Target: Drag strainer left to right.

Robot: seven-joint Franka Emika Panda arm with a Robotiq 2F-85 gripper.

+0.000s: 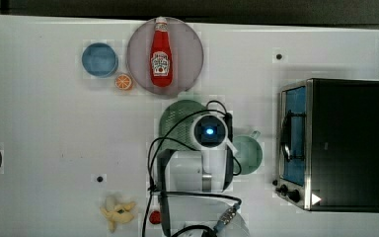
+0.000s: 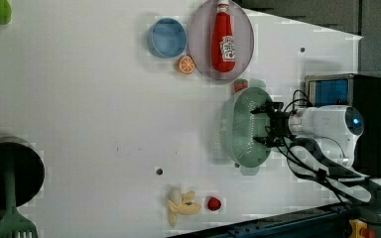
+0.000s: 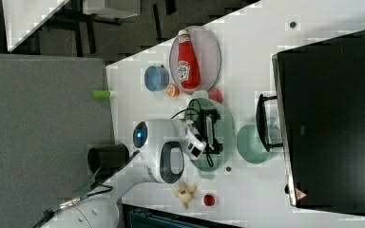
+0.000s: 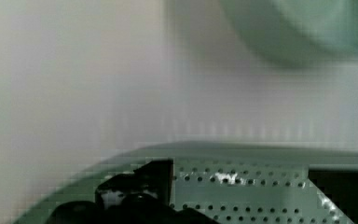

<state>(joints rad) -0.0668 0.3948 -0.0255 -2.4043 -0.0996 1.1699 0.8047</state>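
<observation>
Left view: strainer (image 2: 240, 126) right of frame centre on white surface (image 2: 104, 124), just beside mug (image 1: 247, 154). End effector (image 2: 268, 125) inside basket, fingers spread wide, gripping nothing. Likely light, stiff, slippery plastic; hook or pinch rim wall, drag gently.

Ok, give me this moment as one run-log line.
phase: positioning | gripper: open, inside pale green perforated oval plastic strainer | round mint-green mug: beside strainer, apart | drag: not yet done

White tabletop (image 1: 44, 133), dark floor beyond its edge, grey panel (image 3: 43, 109) alongside
</observation>
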